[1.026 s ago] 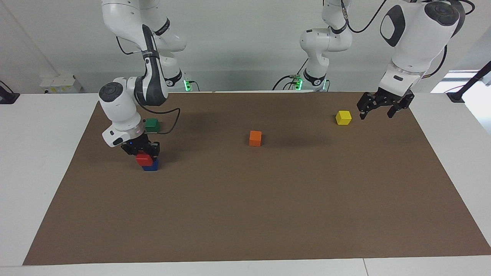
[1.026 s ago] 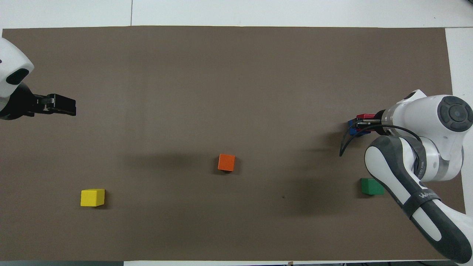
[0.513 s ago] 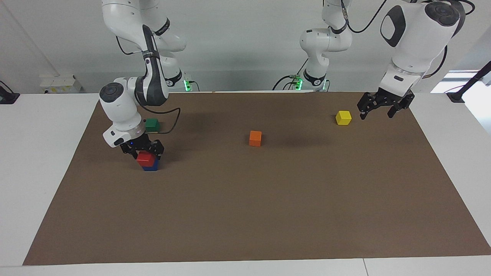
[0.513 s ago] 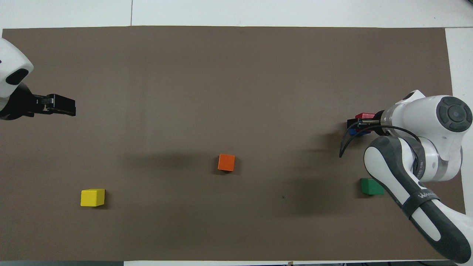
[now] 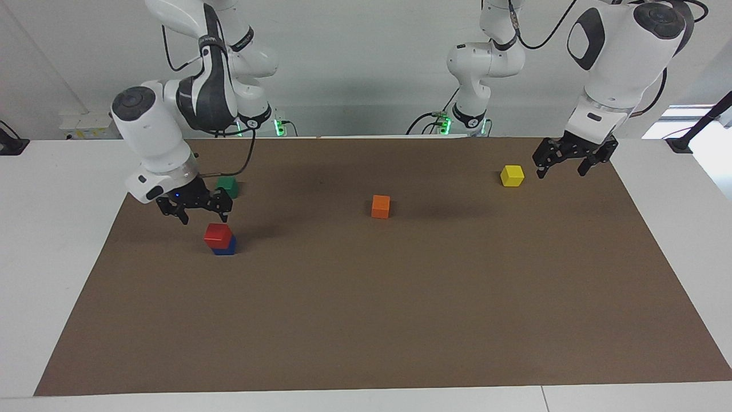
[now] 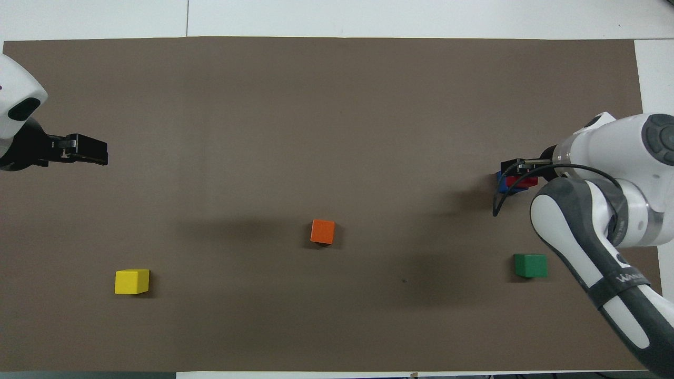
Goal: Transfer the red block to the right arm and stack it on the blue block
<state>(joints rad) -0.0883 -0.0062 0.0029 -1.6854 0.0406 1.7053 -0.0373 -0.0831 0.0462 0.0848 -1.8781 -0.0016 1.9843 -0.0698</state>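
1. The red block (image 5: 218,235) sits squarely on the blue block (image 5: 225,247), the two making a small stack on the brown worktop (image 5: 366,320) toward the right arm's end.
2. The right hand (image 5: 194,213) hangs in the air above the stack, a little toward the robots and clear of it; nothing touches the red block.
3. Its fingers (image 5: 222,207) are spread wide and hold nothing.
4. From overhead, the right hand (image 6: 518,169) covers part of the stack, with the red block (image 6: 522,182) and a sliver of the blue block (image 6: 502,181) showing beneath it.
5. The right arm (image 5: 150,129) bends down from its base, with a black cable looping beside the wrist.
6. A green block (image 5: 227,185) lies on the worktop nearer to the robots than the stack, just beside the raised right hand as seen from across the table.
7. An orange block (image 5: 380,206) rests near the middle of the worktop, well apart from both hands.
8. A yellow block (image 5: 512,175) lies toward the left arm's end.
9. The left hand (image 5: 561,169) waits in the air just beside the yellow block as seen from across the table, not touching it, fingers apart and empty.
10. Overhead, the left hand (image 6: 87,150) shows at the edge of the worktop, well apart from the yellow block (image 6: 131,281).
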